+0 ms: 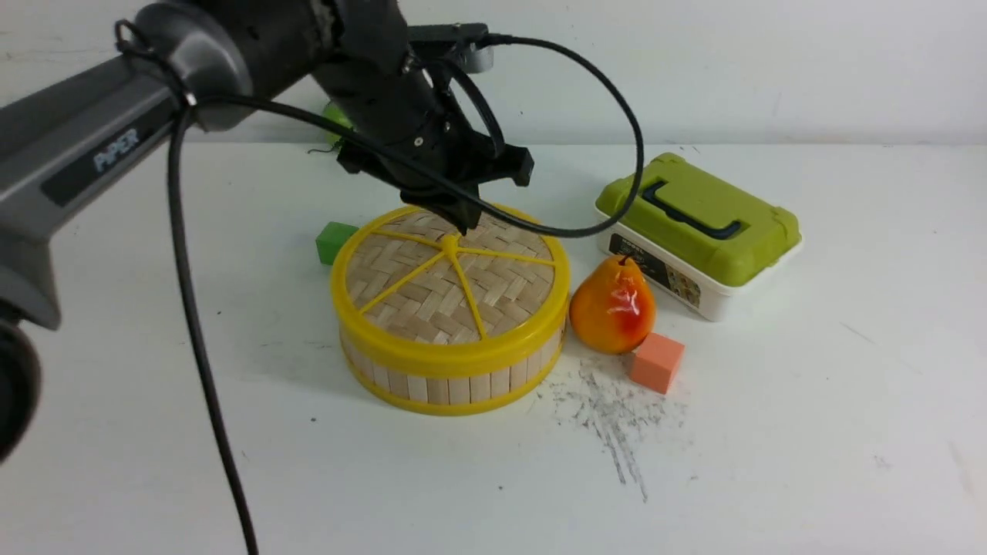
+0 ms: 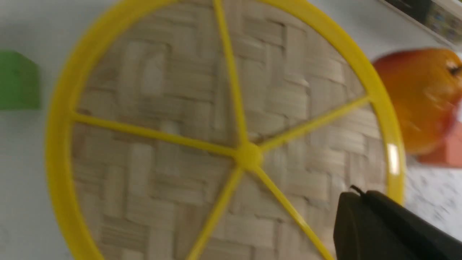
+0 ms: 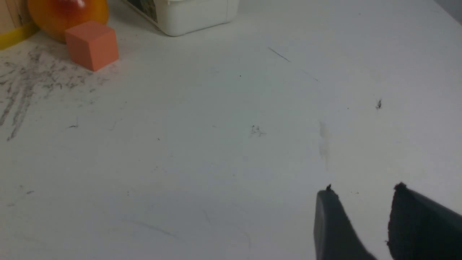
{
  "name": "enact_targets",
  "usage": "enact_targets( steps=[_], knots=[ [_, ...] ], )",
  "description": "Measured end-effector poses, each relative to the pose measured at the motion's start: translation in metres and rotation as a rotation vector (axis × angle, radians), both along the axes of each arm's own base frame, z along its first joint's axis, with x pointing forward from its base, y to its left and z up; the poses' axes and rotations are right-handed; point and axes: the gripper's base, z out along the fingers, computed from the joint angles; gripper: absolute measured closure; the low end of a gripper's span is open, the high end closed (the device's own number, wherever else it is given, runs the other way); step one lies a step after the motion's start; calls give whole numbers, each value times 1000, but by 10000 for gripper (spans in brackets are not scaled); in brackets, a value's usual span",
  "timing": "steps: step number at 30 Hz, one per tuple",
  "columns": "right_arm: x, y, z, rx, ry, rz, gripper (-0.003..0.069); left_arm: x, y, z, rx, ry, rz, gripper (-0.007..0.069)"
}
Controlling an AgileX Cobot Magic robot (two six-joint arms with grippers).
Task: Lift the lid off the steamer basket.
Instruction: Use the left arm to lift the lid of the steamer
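The lid [image 1: 451, 270] sits flat on the steamer basket [image 1: 455, 381], covering it fully. The basket stands near the middle of the white surface [image 1: 771, 432]. The left pincer [image 1: 461, 216] points down over the far half of the lid, just behind the yellow hub where the spokes meet. Its tip hangs clear of the weave. Only one dark finger [image 2: 379, 224] shows in the left wrist view (which is blurred), but this pincer is clenched.

The right pincer [image 3: 362, 189] is released. Its two fingertips stand apart over a bare, scuffed patch of the surface with nothing between them.

A green cube [image 1: 335, 240] lies just beside the basket on its far left. A pear [image 1: 613, 304] stands just beside the basket on the right. An orange cube [image 1: 657, 362] is close against the pear's front right side. A white box with a green top [image 1: 698, 231] sits behind the pear.
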Motion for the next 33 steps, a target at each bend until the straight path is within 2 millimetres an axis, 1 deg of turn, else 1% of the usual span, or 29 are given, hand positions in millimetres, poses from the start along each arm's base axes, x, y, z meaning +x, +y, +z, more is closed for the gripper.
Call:
enact_targets(
  steps=[2,3,4,5,7,8,9,10,13,16,20,26,31,33],
  knots=[
    [0,0,0,0,0,0,419,9,-1,-8,44,-32,21,608],
    [0,0,0,0,0,0,419,13,-1,-12,59,-34,24,581],
    [0,0,0,0,0,0,419,13,-1,-13,61,-34,24,581],
    [0,0,0,0,0,0,419,17,-1,-22,85,-32,25,536],
    [0,0,0,0,0,0,419,20,-1,-28,101,-30,26,496],
    [0,0,0,0,0,0,419,23,-1,-35,119,-33,25,429],
    [0,0,0,0,0,0,419,25,-1,-36,128,-39,25,391],
    [0,0,0,0,0,0,419,26,-1,-38,133,-46,25,370],
    [0,0,0,0,0,0,419,29,-2,-36,127,-92,24,281],
    [0,0,0,0,0,0,419,32,-3,-33,110,-124,24,244],
    [0,0,0,0,0,0,419,33,-4,-36,104,-123,24,234],
    [0,0,0,0,0,0,419,33,-4,-55,142,-35,23,235],
    [0,0,0,0,0,0,419,31,-3,-56,150,-10,23,267],
    [0,0,0,0,0,0,419,30,-3,-56,149,-2,23,309]
  ],
)
